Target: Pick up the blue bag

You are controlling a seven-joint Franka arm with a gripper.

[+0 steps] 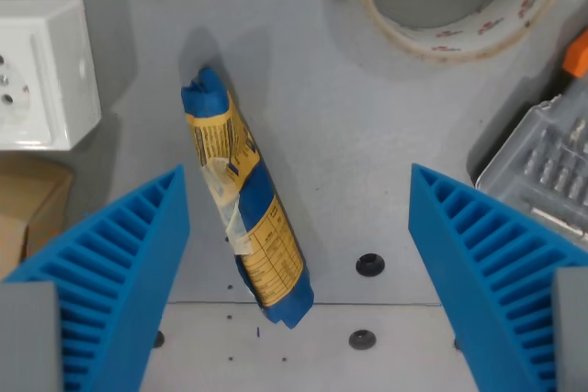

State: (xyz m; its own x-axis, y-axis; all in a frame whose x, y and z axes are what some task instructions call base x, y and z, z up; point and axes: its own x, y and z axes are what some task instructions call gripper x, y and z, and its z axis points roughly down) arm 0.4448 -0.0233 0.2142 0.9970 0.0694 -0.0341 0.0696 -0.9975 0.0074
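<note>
Gripper [299,227] w/ two bright blue plastic fingers [119,263], wedge-shaped, tapering to a thin edge at the tip & widening toward the bottom of the wrist view. Inner faces ribbed w/ parallel slats, approx. evenly spaced, same blue throughout; look is matte, prob. 3D-printed. Each finger sits on a plain grey block at the bottom corners of the wrist view, flat-faced, no markings, screws or cables visible on them.
</note>
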